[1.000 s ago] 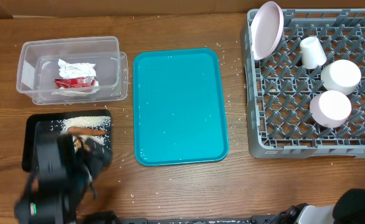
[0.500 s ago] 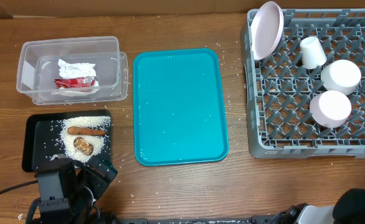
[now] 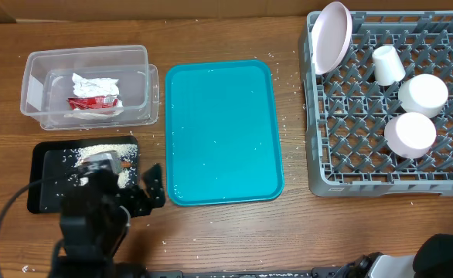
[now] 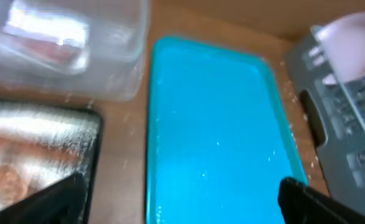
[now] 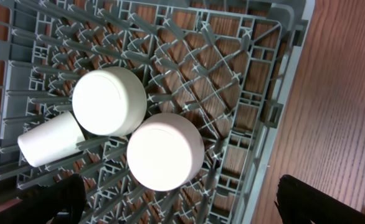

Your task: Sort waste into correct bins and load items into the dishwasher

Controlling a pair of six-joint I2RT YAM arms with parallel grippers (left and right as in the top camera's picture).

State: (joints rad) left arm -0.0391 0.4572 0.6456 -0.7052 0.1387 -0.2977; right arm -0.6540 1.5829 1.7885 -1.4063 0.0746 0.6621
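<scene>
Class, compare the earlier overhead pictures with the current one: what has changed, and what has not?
The left end effector, open and empty, drew back off the black tray, then swung forward-right to beside the teal tray. Nothing was taken or released. The clear tub, red wrapper, dish rack and bowls stayed put.

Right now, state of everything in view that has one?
Left gripper, open.
Right gripper, open.
Plate, on edge in dish rack.
Cup, on its side.
Two bowls, upside down.
Clear tub, holds napkin, red wrapper.
Black tray, holds rice.
Teal tray, stray rice.
</scene>
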